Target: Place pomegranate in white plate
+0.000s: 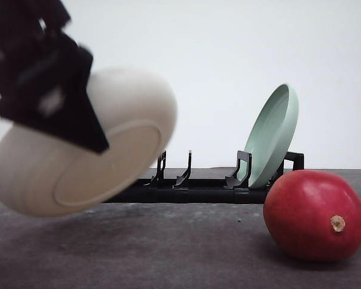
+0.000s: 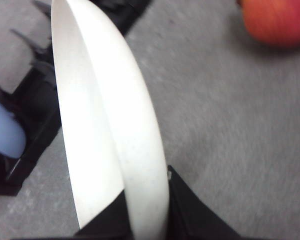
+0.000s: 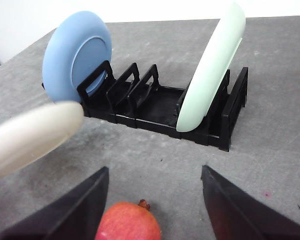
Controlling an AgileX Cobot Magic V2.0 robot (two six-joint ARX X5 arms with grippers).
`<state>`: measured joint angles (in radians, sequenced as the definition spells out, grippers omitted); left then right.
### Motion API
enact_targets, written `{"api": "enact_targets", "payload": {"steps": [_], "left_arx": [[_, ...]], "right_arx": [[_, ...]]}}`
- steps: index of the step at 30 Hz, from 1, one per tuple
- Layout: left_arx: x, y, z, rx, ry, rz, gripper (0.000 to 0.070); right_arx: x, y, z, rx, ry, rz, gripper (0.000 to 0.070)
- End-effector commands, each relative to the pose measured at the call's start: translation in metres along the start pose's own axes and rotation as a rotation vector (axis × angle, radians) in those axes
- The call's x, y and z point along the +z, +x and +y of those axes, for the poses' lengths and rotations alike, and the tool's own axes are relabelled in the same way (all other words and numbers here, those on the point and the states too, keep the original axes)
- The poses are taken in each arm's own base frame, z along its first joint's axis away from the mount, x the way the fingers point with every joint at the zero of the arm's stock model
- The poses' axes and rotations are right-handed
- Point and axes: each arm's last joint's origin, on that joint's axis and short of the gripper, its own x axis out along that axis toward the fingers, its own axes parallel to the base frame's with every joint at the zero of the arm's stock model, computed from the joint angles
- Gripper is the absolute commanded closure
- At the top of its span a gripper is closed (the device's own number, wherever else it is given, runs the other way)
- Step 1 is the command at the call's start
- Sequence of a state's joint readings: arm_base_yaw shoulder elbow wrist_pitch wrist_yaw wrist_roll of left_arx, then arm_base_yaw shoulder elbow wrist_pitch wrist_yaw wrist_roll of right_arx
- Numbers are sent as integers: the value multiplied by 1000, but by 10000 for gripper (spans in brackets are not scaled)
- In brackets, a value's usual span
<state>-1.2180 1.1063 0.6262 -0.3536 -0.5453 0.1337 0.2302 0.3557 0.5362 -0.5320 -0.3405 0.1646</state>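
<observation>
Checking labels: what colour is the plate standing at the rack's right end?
Pale green plate, clearest in the right wrist view.

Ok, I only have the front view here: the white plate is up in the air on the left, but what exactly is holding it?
Observer: The left end effector is shut on the white plate, one finger on each face of its rim.
Operator: Anything in the rack behind that plate?
Observer: Yes, a blue plate stands in the end slot of the rack.
Operator: And the right arm?
Observer: The right end effector is open, with the pomegranate seen between its fingers, not gripped.
</observation>
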Motion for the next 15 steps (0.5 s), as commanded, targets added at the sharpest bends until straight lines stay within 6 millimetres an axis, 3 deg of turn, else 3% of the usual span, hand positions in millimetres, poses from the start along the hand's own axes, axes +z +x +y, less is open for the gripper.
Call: {"api": "enact_targets", "payload": {"steps": [1,9,15], "left_arx": [[4,3,-5,-5,119,-3,700],[1,31,-26,-28,421,76,700],[-2,44,-34,-43,467,118,698]], "right_arx": [[5,-2,2,8,-1,-27,330],[5,-2,2,8,-2,-26,330],[5,-2,2,8,-5,-26,330]]}}
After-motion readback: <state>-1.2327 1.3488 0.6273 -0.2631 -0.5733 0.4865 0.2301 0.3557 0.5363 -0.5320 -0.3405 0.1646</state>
